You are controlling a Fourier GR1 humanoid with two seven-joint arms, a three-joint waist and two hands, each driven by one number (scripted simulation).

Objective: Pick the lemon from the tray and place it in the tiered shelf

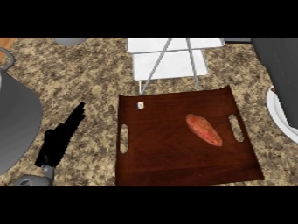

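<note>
The left hand point(62, 135) was seen at the lower left of the head view, its black fingers held straight and pointing up and to the right over the speckled counter point(80, 78), with nothing held in it. Just to its left rose the wall of a large grey pot point(9, 127), which left little room on that side, while bare counter lay open above the fingertips. To its right, near but not touching, lay the dark wooden tray point(170, 148), with slot handles cut near both side edges. A small reddish, elongated object point(204, 129) (no lemon-coloured thing could be made out) was lying on the tray's right half, well apart from the hand. Beyond the tray's far edge stood the white tiered shelf point(170, 61). A white plate point(281, 118) was partly visible at the right edge. The right hand was not seen.
</note>
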